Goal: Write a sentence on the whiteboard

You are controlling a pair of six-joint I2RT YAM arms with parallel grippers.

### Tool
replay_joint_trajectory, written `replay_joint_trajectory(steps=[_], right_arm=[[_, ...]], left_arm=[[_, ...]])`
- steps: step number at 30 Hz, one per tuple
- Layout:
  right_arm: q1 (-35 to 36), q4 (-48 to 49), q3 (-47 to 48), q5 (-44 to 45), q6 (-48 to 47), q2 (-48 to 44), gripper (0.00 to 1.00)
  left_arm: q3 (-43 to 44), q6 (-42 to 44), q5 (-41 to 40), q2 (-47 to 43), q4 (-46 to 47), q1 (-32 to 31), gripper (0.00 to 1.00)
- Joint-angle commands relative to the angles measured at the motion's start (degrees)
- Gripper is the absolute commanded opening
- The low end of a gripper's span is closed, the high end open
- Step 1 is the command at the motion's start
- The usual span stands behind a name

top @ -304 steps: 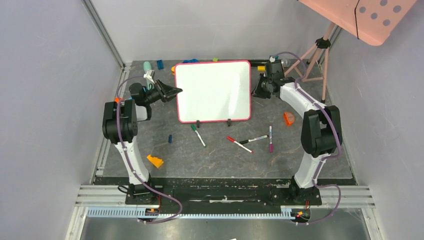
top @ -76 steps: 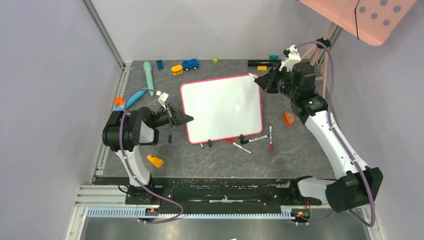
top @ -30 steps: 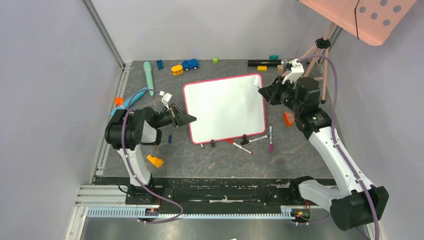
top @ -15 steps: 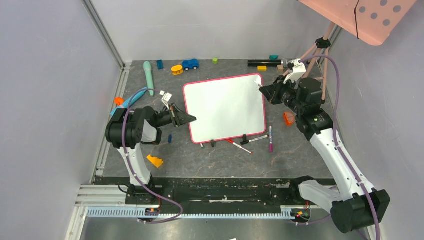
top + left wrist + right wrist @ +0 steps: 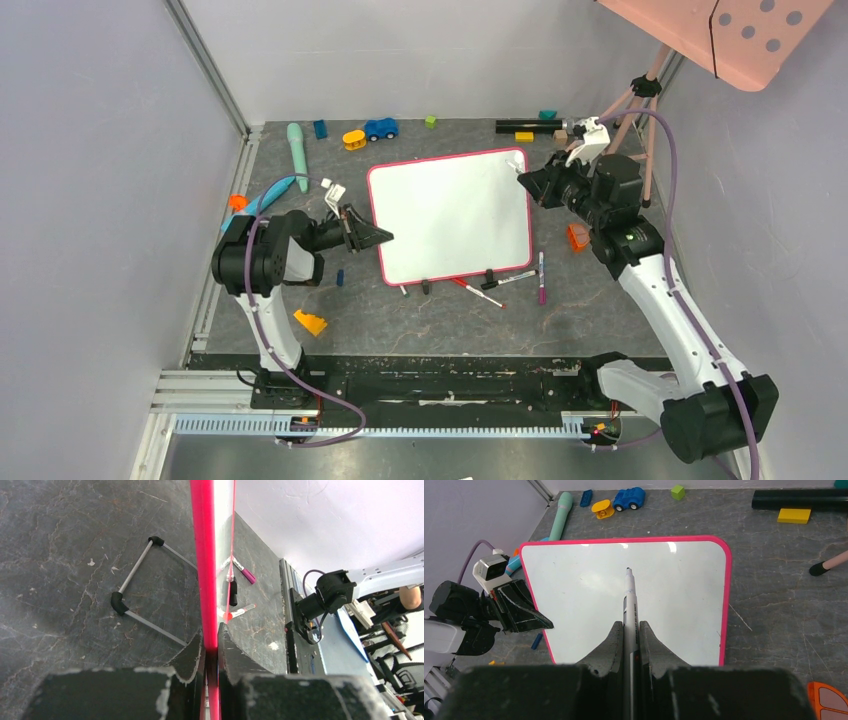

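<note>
The whiteboard point(image 5: 450, 215) has a pink-red frame and lies slanted on the table with its two black clip feet at the near edge. Its face is blank; no sentence shows. My left gripper point(image 5: 383, 237) is shut on the board's left frame edge, and the left wrist view shows the frame point(image 5: 204, 555) pinched between the jaws point(image 5: 211, 645). My right gripper point(image 5: 527, 180) is by the board's far right corner, shut on a white marker point(image 5: 630, 600). The marker's dark tip points over the board point(image 5: 574, 590). I cannot tell whether it touches.
Red point(image 5: 480, 293), black point(image 5: 515, 277) and purple point(image 5: 541, 278) markers lie just in front of the board. An orange piece point(image 5: 577, 237) lies under the right arm. A blue car point(image 5: 380, 128), a teal tube point(image 5: 296, 155) and a black tube point(image 5: 530, 127) lie at the back. A tripod point(image 5: 630, 110) stands back right.
Since ten seconds ago the board has come nearer and turned askew, and the right arm has swung out to the board's far right corner. In the last half second almost nothing moved.
</note>
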Motion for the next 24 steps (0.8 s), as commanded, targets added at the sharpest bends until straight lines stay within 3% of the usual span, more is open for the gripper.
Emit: replay_joint_trajectory(steps=[1, 5, 10, 19, 24], right_arm=[[0.2, 3.7, 1.6, -0.8, -0.2, 0.4, 0.0], [0.2, 4.5, 1.3, -0.8, 0.3, 0.8, 0.0], [0.2, 5.1, 1.9, -0.9, 0.4, 1.6, 0.0], [0.2, 4.4, 2.8, -2.1, -0.5, 2.7, 0.0], [0.5, 3.7, 2.0, -1.9, -2.0, 2.6, 0.0]], left_arm=[[1.6, 11.4, -2.2, 1.4, 2.6, -0.3, 0.13], [-1.9, 14.4, -6.9, 0.2, 2.6, 0.3, 0.13], [1.4, 12.6, -5.9, 2.0, 2.6, 0.3, 0.13], [2.1, 17.1, -6.3, 4.1, 2.6, -0.9, 0.03], [3.9, 15.6, -5.0, 6.2, 2.6, -1.1, 0.02]])
